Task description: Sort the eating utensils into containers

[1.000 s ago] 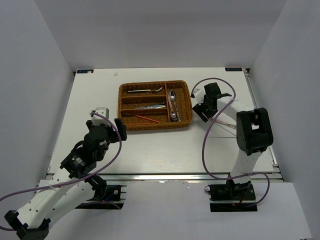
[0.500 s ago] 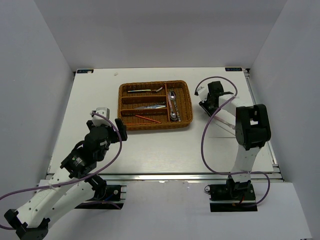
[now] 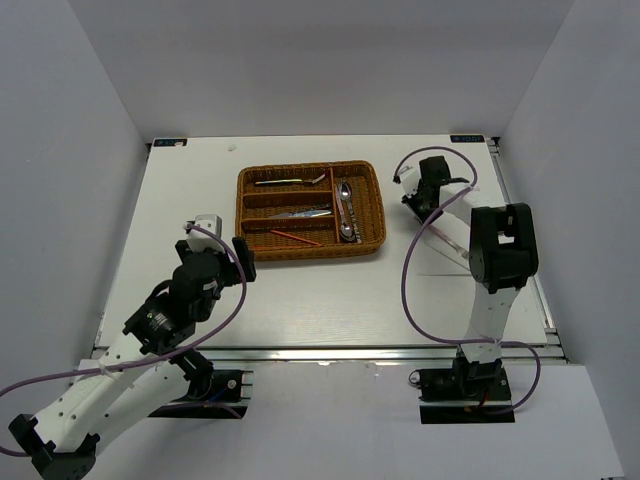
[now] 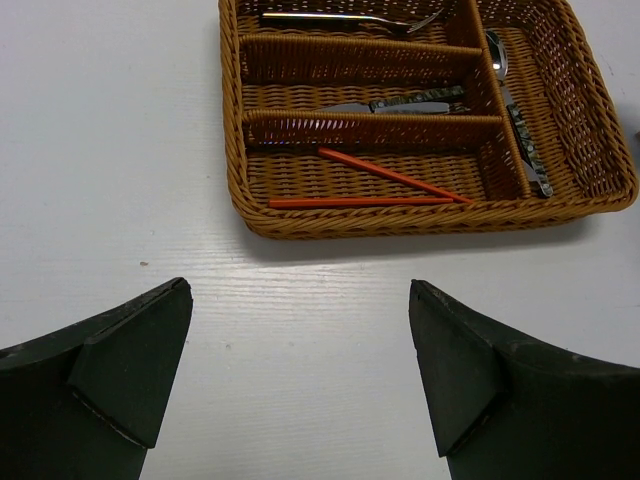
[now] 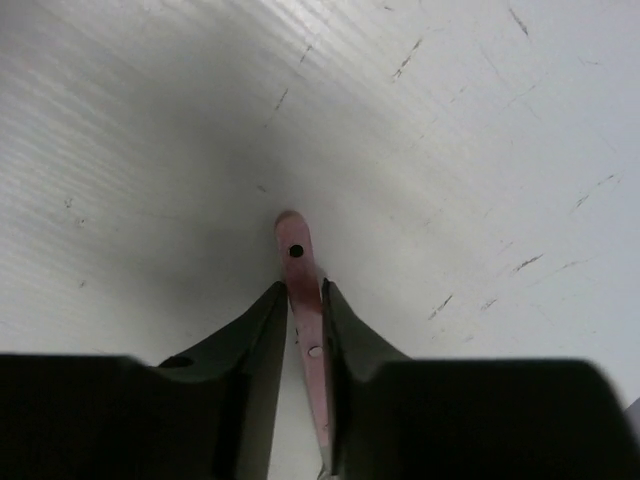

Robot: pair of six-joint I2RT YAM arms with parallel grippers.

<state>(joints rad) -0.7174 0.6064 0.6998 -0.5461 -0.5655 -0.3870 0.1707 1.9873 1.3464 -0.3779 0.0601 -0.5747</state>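
Note:
In the right wrist view my right gripper [image 5: 303,292] is shut on the pink handle [image 5: 296,243] of a utensil lying on the white table; its working end is hidden. From above, the right gripper [image 3: 414,193] sits just right of the brown wicker tray [image 3: 242,208]. The tray's slots hold a silver fork [image 4: 350,18], a knife [image 4: 400,100], spoons [image 4: 510,90] and two red chopsticks [image 4: 385,175]. My left gripper [image 4: 300,292] hangs open over bare table in front of the tray [image 4: 400,222], with nothing between its fingers.
White walls enclose the table on three sides. The right arm's purple cable [image 3: 412,262] loops over the table to the right of the tray. The left arm [image 3: 160,315] stretches in from the near left corner.
The right gripper has shifted right and farther back, away from the tray's side, and its jaws have closed onto the pink handle. The left arm has barely moved.

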